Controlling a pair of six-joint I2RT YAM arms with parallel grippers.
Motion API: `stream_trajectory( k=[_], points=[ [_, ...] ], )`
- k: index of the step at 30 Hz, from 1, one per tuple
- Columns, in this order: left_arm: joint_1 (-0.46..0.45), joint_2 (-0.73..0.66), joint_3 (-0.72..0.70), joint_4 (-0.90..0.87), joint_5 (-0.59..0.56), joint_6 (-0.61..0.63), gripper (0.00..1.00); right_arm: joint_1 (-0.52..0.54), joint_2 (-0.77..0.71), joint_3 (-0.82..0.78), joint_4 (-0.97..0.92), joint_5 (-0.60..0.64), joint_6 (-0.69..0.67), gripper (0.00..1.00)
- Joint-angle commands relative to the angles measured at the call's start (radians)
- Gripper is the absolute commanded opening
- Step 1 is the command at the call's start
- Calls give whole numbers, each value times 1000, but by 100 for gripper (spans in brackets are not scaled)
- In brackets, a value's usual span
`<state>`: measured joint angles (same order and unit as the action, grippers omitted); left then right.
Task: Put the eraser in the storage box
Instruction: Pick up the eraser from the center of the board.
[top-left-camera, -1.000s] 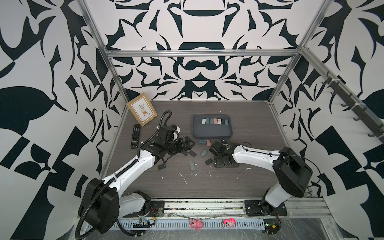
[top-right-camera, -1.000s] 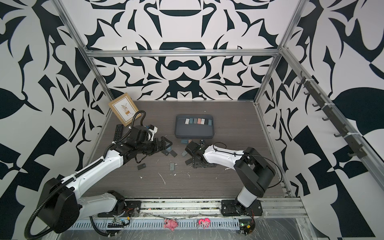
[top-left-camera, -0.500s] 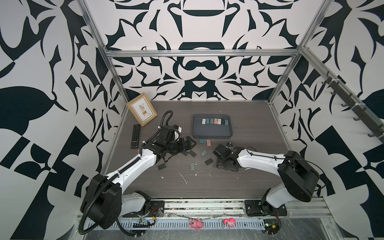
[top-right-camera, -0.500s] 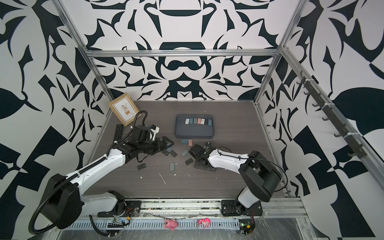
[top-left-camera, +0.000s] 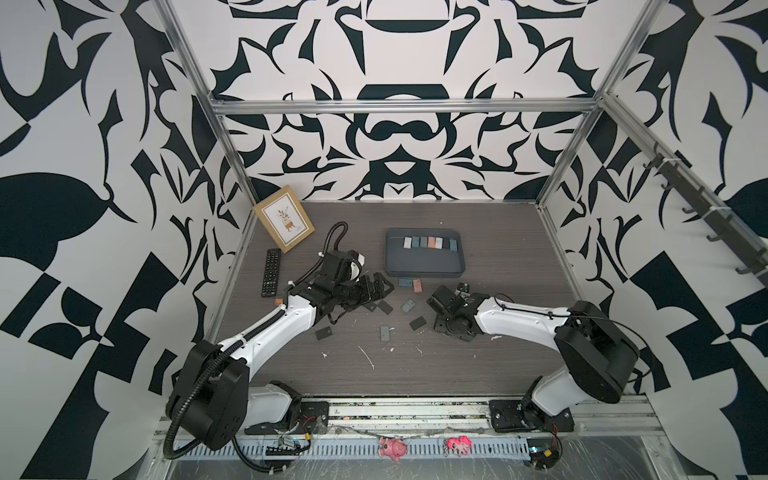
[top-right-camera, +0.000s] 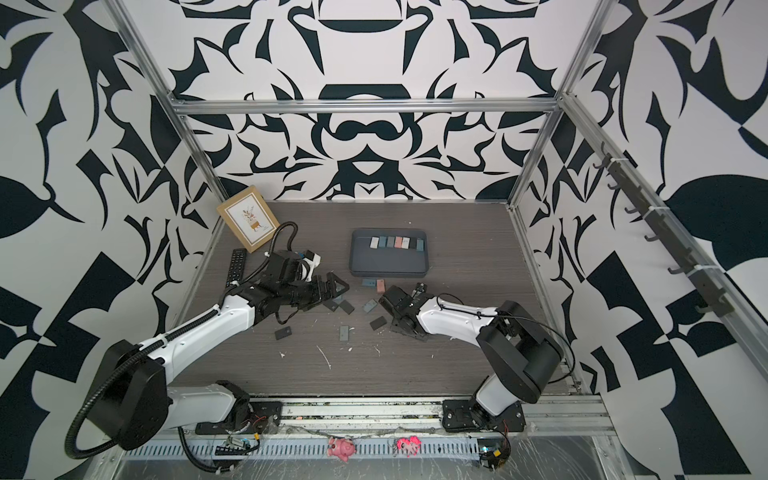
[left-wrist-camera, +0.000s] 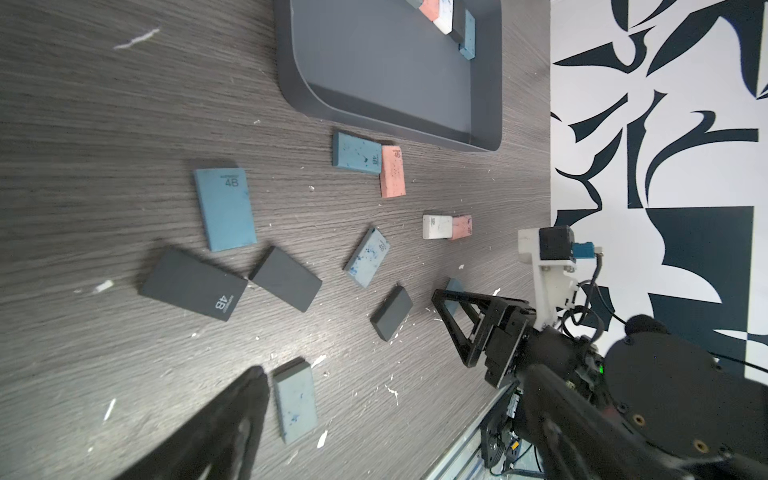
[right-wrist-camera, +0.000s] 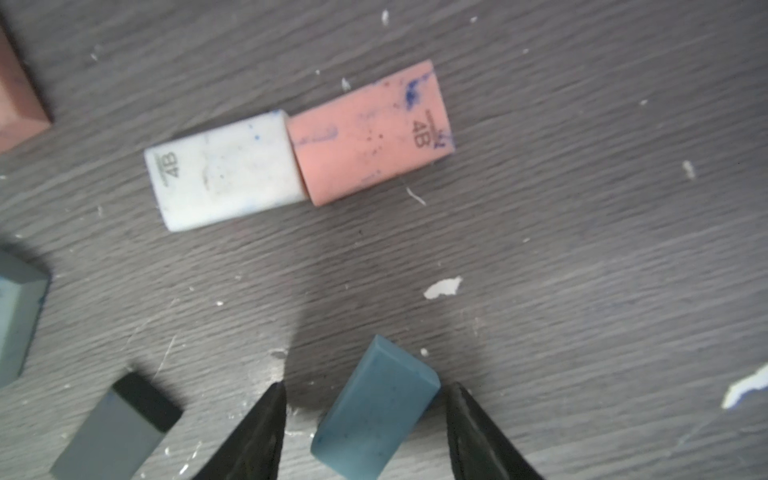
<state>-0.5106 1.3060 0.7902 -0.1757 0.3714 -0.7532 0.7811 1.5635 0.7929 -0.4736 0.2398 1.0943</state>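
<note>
The storage box (top-left-camera: 424, 266) (top-right-camera: 388, 266) (left-wrist-camera: 386, 75) is a shallow dark grey tray at mid-back, with a row of erasers (top-left-camera: 430, 243) along its far side. My right gripper (top-left-camera: 440, 319) (top-right-camera: 399, 320) (right-wrist-camera: 365, 388) points down at the table in front of the box. Its jaws straddle a blue eraser (right-wrist-camera: 376, 411) (left-wrist-camera: 455, 286) that lies slanted on the wood. One fingertip (right-wrist-camera: 457, 399) is almost at its corner and a gap shows on the other side. My left gripper (top-left-camera: 384, 291) (top-right-camera: 338, 291) (left-wrist-camera: 395, 436) hovers wide open, holding nothing, with a pale blue eraser (left-wrist-camera: 295, 399) beside one finger.
Several loose erasers lie between the arms: a white one (right-wrist-camera: 226, 170) and a pink one (right-wrist-camera: 370, 133) end to end, and black (top-left-camera: 417, 323) and grey ones (top-left-camera: 408, 306). A tan picture frame (top-left-camera: 284, 218) and a remote (top-left-camera: 271, 277) sit back left. White crumbs dot the table.
The right arm's elbow has swung right and its jaws have narrowed around the blue eraser. The left gripper has crept slightly right and stayed wide open.
</note>
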Motion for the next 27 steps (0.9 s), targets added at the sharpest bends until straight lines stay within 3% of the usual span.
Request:
stream_trajectory(
  k=[1, 14, 20, 27],
  points=[
    [3, 10, -16, 22, 20, -13, 99, -2, 52, 24, -38, 13, -20, 60],
    [4, 10, -16, 13, 14, -9, 99, 13, 125, 110, -80, 58, -106, 36],
    [7, 15, -11, 11, 13, -11, 99, 13, 153, 159, -116, 65, -176, 29],
    [9, 17, -2, 2, 15, -12, 99, 13, 164, 200, -143, 73, -244, 28]
  ],
)
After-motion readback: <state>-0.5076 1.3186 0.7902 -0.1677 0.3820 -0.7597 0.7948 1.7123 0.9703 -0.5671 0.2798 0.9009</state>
